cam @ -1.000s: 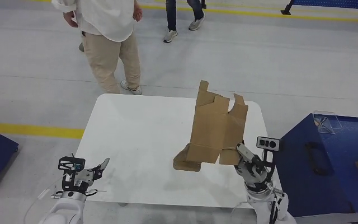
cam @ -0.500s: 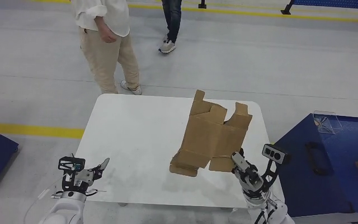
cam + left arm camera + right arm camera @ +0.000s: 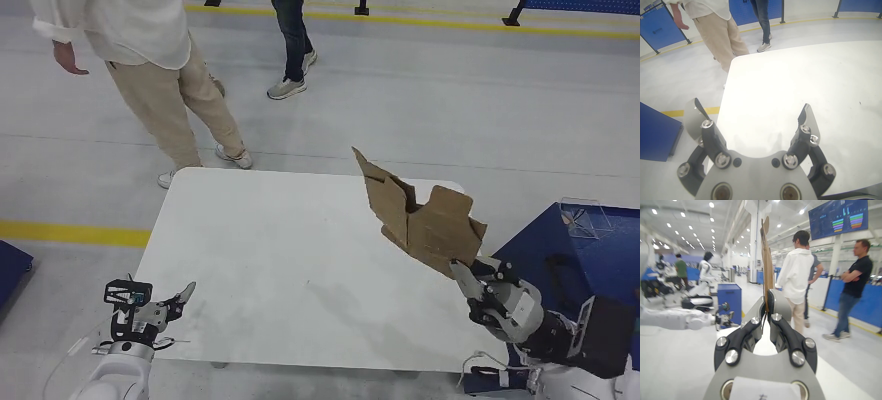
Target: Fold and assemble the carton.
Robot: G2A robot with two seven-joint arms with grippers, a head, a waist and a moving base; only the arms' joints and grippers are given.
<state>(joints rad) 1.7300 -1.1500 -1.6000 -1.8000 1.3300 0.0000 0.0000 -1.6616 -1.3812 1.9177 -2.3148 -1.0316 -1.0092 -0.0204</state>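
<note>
Hanging above the table (image 3: pixel 280 270) near its far right corner, the flattened brown carton (image 3: pixel 425 215) is tilted, its flaps pointing up and away. The right jaws are pinched tight on its lower edge, by the table's right edge. The left jaws are spread wide at the near left corner, with nothing between them.
</note>
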